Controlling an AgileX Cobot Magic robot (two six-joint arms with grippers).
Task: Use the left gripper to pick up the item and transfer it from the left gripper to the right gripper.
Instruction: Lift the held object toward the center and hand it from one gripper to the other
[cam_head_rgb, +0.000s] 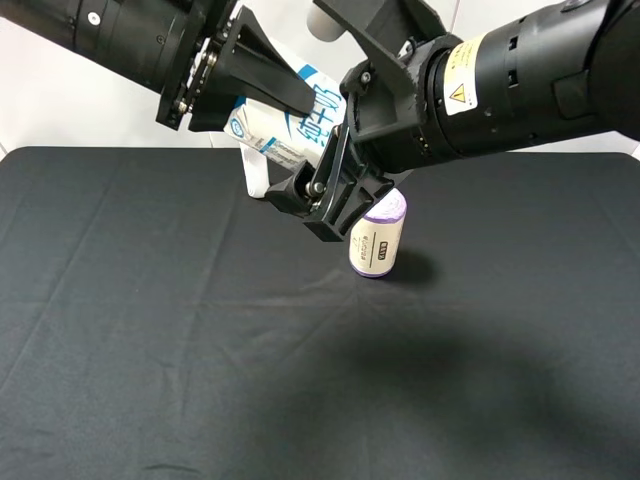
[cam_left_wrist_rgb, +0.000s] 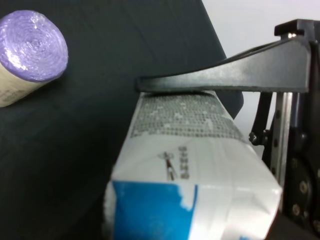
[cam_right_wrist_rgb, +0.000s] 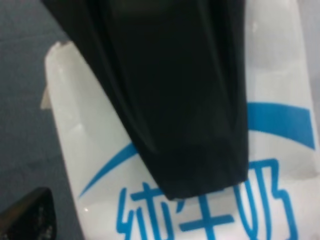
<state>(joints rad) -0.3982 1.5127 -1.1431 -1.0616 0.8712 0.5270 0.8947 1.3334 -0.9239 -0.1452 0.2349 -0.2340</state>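
Note:
The item (cam_head_rgb: 262, 128), a white carton with blue print, hangs tilted above the far middle of the table. My left gripper (cam_head_rgb: 288, 108) reaches in from the upper left and is shut on it. In the left wrist view one finger (cam_left_wrist_rgb: 225, 77) lies across the printed side of the item (cam_left_wrist_rgb: 190, 165). My right gripper (cam_head_rgb: 320, 205) comes from the upper right with its jaws wide apart, right at the carton's lower end. The right wrist view is filled by the item (cam_right_wrist_rgb: 100, 165), with the left gripper's black finger (cam_right_wrist_rgb: 175, 100) across it. Whether the right jaws touch the carton I cannot tell.
A purple-topped cylindrical roll (cam_head_rgb: 378, 238) stands on the black tablecloth (cam_head_rgb: 150, 350) just below the right gripper; it also shows as the roll (cam_left_wrist_rgb: 32, 47) in the left wrist view. A white wall runs behind the table's far edge.

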